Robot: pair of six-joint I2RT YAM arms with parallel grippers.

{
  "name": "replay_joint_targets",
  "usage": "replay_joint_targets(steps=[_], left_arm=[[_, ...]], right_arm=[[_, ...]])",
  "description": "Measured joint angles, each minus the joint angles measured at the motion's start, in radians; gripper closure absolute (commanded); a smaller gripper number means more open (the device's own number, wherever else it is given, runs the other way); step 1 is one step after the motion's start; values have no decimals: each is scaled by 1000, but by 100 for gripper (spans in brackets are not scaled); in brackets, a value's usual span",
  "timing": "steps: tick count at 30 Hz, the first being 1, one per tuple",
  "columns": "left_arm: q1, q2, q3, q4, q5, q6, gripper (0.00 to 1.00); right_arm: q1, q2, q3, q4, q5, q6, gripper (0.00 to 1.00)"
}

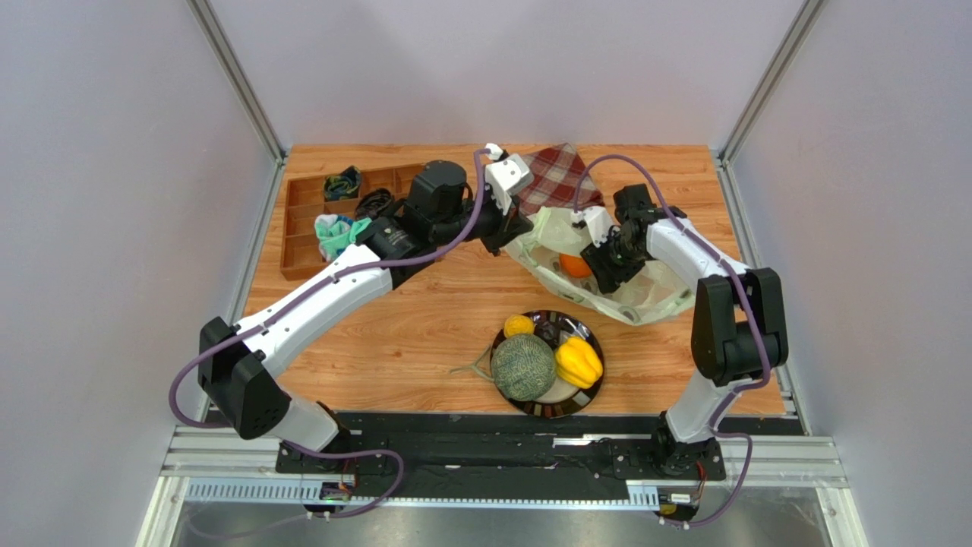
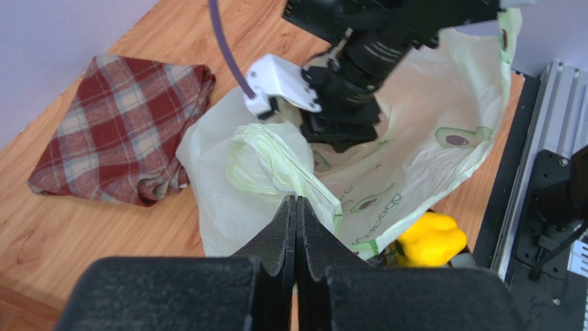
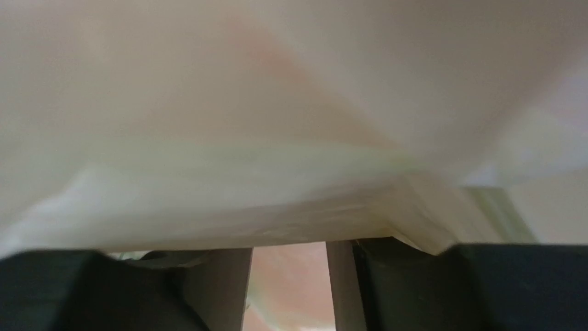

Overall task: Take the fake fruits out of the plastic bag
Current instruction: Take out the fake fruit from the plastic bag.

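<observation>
Fake fruits (image 1: 523, 367), status: nearest the arm bases, the melon (image 1: 519, 374), yellow pepper (image 1: 578, 362) and small citrus (image 1: 518, 326) lie together on the dark plate (image 1: 557, 410), outside the bag. Just beyond the plate the plastic bag (image 1: 639, 302) lies slumped on the table (image 1: 388, 331) with an orange (image 1: 574, 266) showing inside it. Whether another piece hides under the film, cannot tell. Left gripper (image 2: 297, 201) is closed flat, pinching a bunched fold at the bag's left rim. Right gripper (image 3: 287, 276) reaches into the bag just beside the orange; film drapes over its camera, and its fingers stand part-way apart with nothing clearly between them. Judged step: grasp the orange. To do it well, hold the left pinch high so the mouth gapes, centre the right fingers on the fruit, close on fruit only and not on film, then draw out along the mouth. Risks: the orange rolls away, or the film gets caught. Farthest back, the plaid cloth (image 1: 559, 173) lies by the bag's far edge, not involved.
</observation>
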Motion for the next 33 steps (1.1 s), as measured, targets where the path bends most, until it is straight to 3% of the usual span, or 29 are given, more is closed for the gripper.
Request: replay_joint_targets(steps=[8,17,24,29,33], left_arm=[[-47,-8,-87,2,24,82,100],[-57,13,-89,1,42,114,100],[-66,15,-89,-13,46,125,100],[-69,15,-101,-10,28,138,100],[-73,10,-144,-8,-9,145,100]], right_arm=[[-20,55,107,146,26,147,18],[-21,280,251,182,77,209,16],[-21,365,356,155,49,211,28],[-19,281,259,125,-101,207,31],[-9,175,120,99,-186,202,21]])
